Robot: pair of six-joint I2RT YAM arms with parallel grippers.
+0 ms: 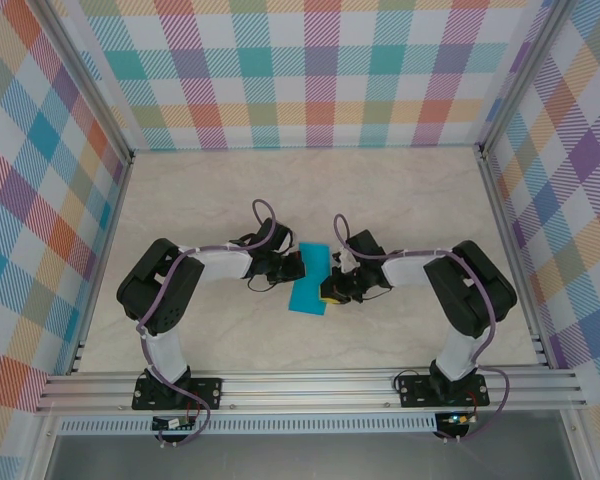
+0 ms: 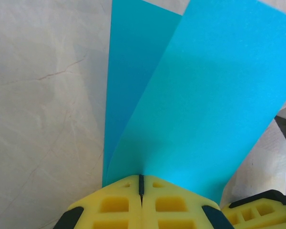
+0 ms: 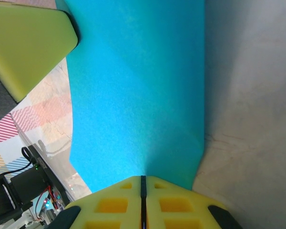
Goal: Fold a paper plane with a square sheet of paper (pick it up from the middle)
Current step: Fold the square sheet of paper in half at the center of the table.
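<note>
The teal-blue square sheet of paper [image 1: 308, 283] hangs between the two grippers just above the middle of the table, bent over into two layers. My left gripper [image 1: 294, 268] is shut on its left edge. In the left wrist view the paper [image 2: 205, 95] rises straight out of the closed yellow fingers [image 2: 109, 205], with a second layer to the left. My right gripper [image 1: 333, 288] is shut on the right edge. In the right wrist view the sheet [image 3: 133, 95] fans out from that gripper's closed tips [image 3: 143, 183].
The marble-look table [image 1: 400, 200] is walled by checked panels [image 1: 310, 70] at the back and both sides. An aluminium rail [image 1: 310, 385] runs along the near edge. The left gripper's finger [image 3: 28, 43] appears in the top-left corner of the right wrist view.
</note>
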